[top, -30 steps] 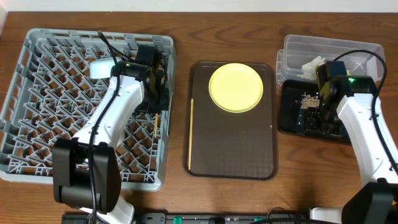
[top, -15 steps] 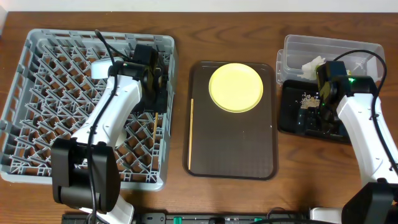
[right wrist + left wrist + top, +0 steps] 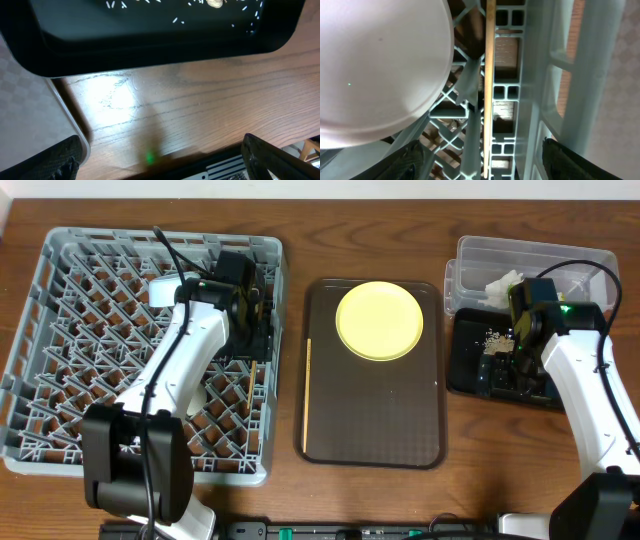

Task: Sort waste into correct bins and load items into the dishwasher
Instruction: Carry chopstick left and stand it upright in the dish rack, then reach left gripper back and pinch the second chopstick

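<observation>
The left tool [image 3: 482, 150] hung released over a thin wooden chopstick [image 3: 490, 60] in the grey plastic rack [image 3: 540, 75]; the right tool [image 3: 160, 149] gaped above the black rectangular tray [image 3: 150, 45].

Grey lattice rack [image 3: 80, 380], yellow plate [image 3: 379, 320], brown tray [image 3: 370, 410] — black tray [image 3: 468, 365] speckled with pale crumbs [image 3: 492, 340]

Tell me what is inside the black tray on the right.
Pale rice-like crumbs lie scattered in the black tray. The right arm covers much of the rest, so whatever lies there cannot be seen.
</observation>
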{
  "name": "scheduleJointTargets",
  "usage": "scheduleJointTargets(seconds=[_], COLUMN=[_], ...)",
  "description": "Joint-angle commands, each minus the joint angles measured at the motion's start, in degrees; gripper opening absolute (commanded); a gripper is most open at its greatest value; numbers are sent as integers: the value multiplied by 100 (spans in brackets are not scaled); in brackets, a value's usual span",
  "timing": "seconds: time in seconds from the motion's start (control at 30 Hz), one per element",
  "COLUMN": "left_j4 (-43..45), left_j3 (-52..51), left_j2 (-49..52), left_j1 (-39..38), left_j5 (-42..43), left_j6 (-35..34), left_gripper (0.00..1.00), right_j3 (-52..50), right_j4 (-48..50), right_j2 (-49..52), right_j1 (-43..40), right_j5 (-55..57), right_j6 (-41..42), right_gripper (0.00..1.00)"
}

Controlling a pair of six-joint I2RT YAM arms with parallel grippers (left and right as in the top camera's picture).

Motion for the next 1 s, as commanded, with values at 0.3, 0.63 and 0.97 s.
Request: scheduleJointTargets(seconds=[0.3,0.63,0.97], left_j4=[345,654,636], left_j3=[160,105,105], left_j2=[-739,17,925], left_j1=[-1099,-1989,-2415], left_j5=[330,221,-81], left_j6=[-848,-1709,-2127], left_gripper=[79,79,79], right_j3=[42,42,42], right_j4=[11,17,-4], right_j2=[-81,-81,-81], right_j1=[-81,-81,-81], right_j5=[37,37,37], right_j6=[50,50,50], right_gripper=[99,99,99])
